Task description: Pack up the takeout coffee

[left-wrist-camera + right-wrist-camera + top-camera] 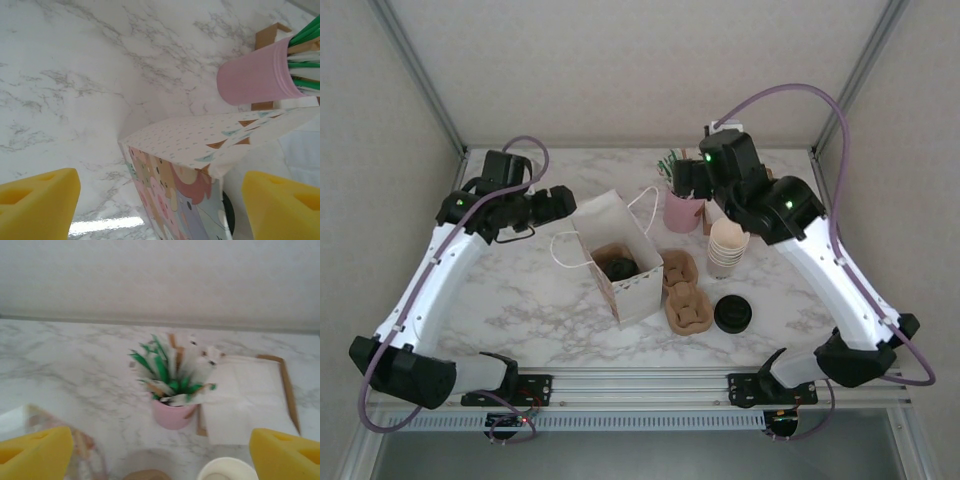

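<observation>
The takeout coffee (619,267) shows as a black lid inside the open white paper bag (617,262), seated in a brown cardboard carrier there. My left gripper (560,203) hovers by the bag's back-left corner, open. In the left wrist view its yellow fingertips (37,207) stand far apart above the patterned bag (185,150), touching nothing, and a sliver of the black lid (228,207) shows inside. My right gripper (686,180) hangs open over the pink cup (682,211), with nothing between its fingertips (35,452).
The pink cup (172,415) holds green and white stirrers, with a napkin tray (247,400) beside it. A stack of lidless cream cups (727,247), spare cardboard carriers (686,300) and loose black lids (732,313) lie right of the bag. Frame posts rise at the back corners.
</observation>
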